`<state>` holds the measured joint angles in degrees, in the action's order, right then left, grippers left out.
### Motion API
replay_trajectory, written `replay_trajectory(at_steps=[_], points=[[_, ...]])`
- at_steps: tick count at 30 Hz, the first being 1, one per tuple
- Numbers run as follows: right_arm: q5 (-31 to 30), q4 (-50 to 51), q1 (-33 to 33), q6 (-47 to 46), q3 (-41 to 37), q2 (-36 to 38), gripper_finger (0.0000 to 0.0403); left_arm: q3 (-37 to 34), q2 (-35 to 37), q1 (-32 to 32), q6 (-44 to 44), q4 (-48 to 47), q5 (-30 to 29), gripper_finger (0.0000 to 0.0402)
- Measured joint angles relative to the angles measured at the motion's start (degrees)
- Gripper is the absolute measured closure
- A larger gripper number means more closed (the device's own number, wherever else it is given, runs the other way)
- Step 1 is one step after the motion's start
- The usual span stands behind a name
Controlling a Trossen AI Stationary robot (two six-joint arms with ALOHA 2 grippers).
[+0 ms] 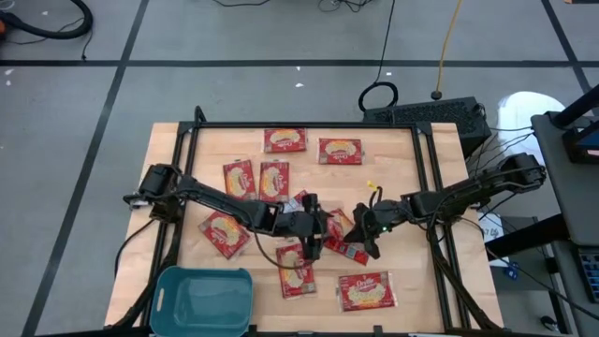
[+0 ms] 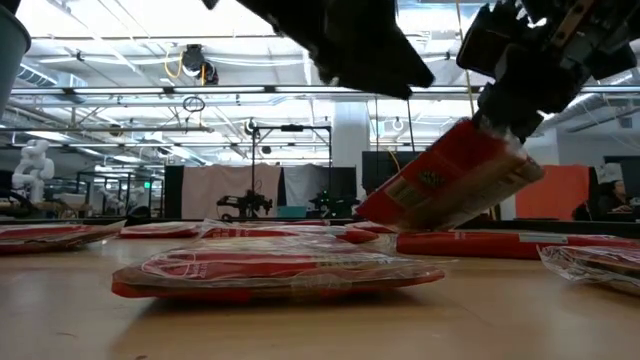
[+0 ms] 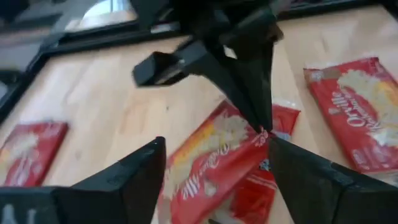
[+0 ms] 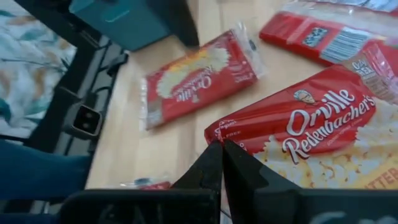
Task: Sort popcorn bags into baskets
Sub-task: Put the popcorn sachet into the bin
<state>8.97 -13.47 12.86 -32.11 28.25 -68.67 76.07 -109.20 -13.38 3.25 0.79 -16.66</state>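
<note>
From overhead we look straight down on the whole wooden table [image 1: 393,150]. At table-top height we look level across it into the room, with a popcorn bag [image 2: 280,272] lying close before us. From the left wrist we look forward, close over the table centre, facing the right gripper [image 3: 261,127]. From the right wrist we look toward the teal bin [image 4: 124,22]. All four views share the central cluster of bags.
</note>
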Motion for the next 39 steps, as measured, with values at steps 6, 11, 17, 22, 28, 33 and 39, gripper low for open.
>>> replay_trajectory(at_steps=[6, 11, 17, 22, 28, 33, 39], points=[[2.9, -0.1, 0.0, -1.7, 0.5, 0.1, 0.0403, -0.1, -3.6, -0.1, 5.3, 0.5, 2.1, 0.0077], [4.7, -2.5, -0.3, -3.8, 0.5, 0.1, 0.0403, -0.1, -7.1, 0.5, 5.5, 3.1, 1.9, 0.0101], [6.3, -6.9, -1.5, -6.2, 0.4, 0.1, 0.0403, -0.2, -8.9, 1.1, 7.1, 4.5, 1.4, 0.0186], [6.1, -9.1, -2.7, -6.5, 0.4, 0.1, 0.0403, -0.2, -8.3, 1.6, 8.0, 5.2, 3.3, 0.0307], [6.0, -9.7, -3.7, -6.5, 0.5, 1.0, 0.0403, -0.2, -5.8, 2.1, 4.9, 3.9, 5.7, 0.038], [4.1, -9.9, -4.7, -6.3, 0.5, 3.6, 0.0403, -0.3, -2.1, 2.3, 4.8, 0.5, 4.4, 0.0356], [-1.5, -10.2, -5.4, -4.3, 0.5, 7.1, 0.0403, -0.3, 2.1, 2.7, 1.6, -4.9, 4.4, 0.0384]])
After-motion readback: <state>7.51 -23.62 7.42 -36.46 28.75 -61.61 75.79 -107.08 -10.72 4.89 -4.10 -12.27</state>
